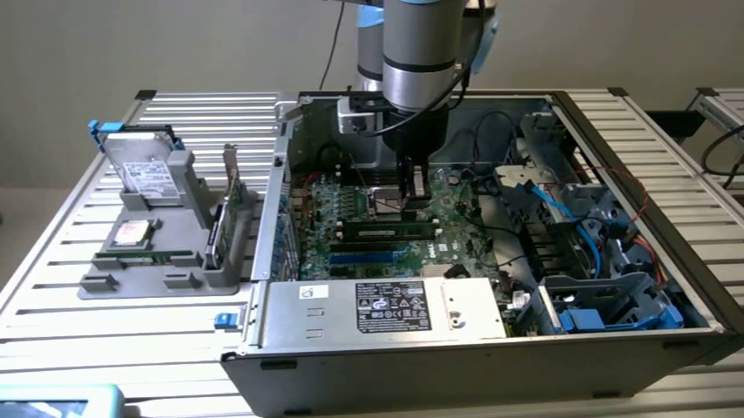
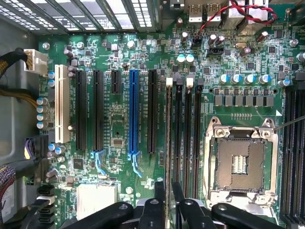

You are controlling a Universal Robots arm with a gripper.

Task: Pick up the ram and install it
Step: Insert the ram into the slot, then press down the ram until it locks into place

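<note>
Case (image 1: 465, 370) lies open on the counter (image 1: 139, 335), motherboard (image 1: 337, 209) facing up. In it the ram (image 1: 372, 232) stands edge-up in a slot, its long axis running 9 to 3 o'clock in the exterior view. The gripper (image 1: 414, 209) comes down from 12 o'clock, and its fingers (image 2: 159, 202) are part open, not clenched on the ram's top edge.

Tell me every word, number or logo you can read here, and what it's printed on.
"DELL" on the green motherboard. Nothing else reads for certain.
Black label on the silver metal power supply box: white print, too small to read.
Small white sticker beside it: unreadable.
Label on the grey hard drive: blurred.
White lettering on the green motherboard along its long black slots: too small.
</note>
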